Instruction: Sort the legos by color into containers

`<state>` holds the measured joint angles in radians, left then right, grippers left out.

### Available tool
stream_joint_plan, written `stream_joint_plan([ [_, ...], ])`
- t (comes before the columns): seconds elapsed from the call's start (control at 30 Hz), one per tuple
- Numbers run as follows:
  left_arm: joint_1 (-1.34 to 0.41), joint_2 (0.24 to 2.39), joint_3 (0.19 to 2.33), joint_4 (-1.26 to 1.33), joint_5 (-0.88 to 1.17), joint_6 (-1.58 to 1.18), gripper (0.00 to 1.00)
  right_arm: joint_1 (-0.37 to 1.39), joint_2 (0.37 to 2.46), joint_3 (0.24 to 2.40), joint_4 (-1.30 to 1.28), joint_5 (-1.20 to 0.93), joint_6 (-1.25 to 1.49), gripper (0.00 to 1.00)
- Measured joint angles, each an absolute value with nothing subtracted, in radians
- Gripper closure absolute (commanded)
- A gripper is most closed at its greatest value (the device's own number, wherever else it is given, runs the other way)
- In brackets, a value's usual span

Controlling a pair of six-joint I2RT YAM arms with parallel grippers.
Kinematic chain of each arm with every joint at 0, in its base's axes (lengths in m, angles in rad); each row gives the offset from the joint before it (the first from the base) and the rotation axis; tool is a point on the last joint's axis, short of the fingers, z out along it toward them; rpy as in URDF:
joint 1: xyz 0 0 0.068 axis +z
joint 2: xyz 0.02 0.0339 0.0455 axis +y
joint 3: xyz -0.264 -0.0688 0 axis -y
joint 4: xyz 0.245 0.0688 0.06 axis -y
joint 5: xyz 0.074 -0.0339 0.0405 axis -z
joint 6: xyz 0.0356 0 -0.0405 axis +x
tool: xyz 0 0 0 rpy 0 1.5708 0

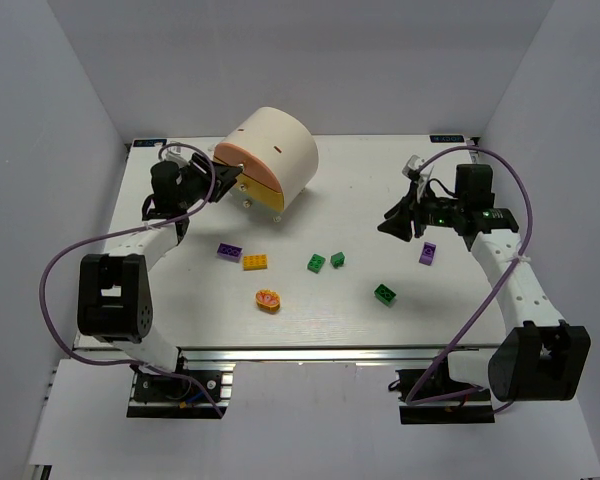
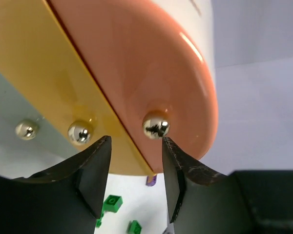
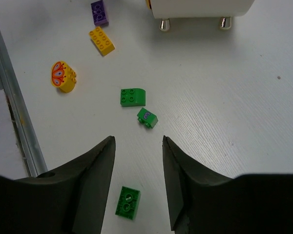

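The cream dome cabinet [image 1: 280, 145] stands at the back left, its pink-orange drawer [image 2: 151, 63] and yellow drawer [image 2: 49, 73] facing my left gripper [image 1: 223, 182]. That gripper [image 2: 136, 140] is open and empty, with the pink drawer's knob [image 2: 156, 126] just above its right fingertip. On the table lie a purple brick [image 1: 229, 251], a yellow-orange brick [image 1: 255, 262], three green bricks [image 1: 316, 263] [image 1: 337, 259] [image 1: 385, 293] and a second purple brick [image 1: 427, 253]. My right gripper [image 3: 138, 140] is open and empty, above the table, with one green brick [image 3: 128, 202] beneath its left finger.
A yellow toy brick [image 1: 268, 299] with an orange-red butterfly picture lies near the front, left of centre. The metal table edge [image 3: 14, 112] runs along the left of the right wrist view. White walls enclose the table on three sides.
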<state>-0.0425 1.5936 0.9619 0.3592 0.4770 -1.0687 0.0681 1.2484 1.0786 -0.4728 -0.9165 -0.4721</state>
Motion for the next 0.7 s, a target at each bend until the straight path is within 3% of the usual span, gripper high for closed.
stream_joint_plan([
  [0.43,-0.025,1.752,1.068,0.512,0.603,-1.154,0.50,0.081,1.273,1.069,-0.468,-0.905,-0.509,0.51],
  [0.53,-0.021,1.764,1.076,0.527,0.621,-1.168,0.57,0.082,1.275,1.069,-0.468,-0.898,-0.515,0.52],
  [0.7,-0.021,1.766,1.078,0.547,0.636,-1.179,0.78,0.087,1.277,1.069,-0.469,-0.892,-0.529,0.52],
])
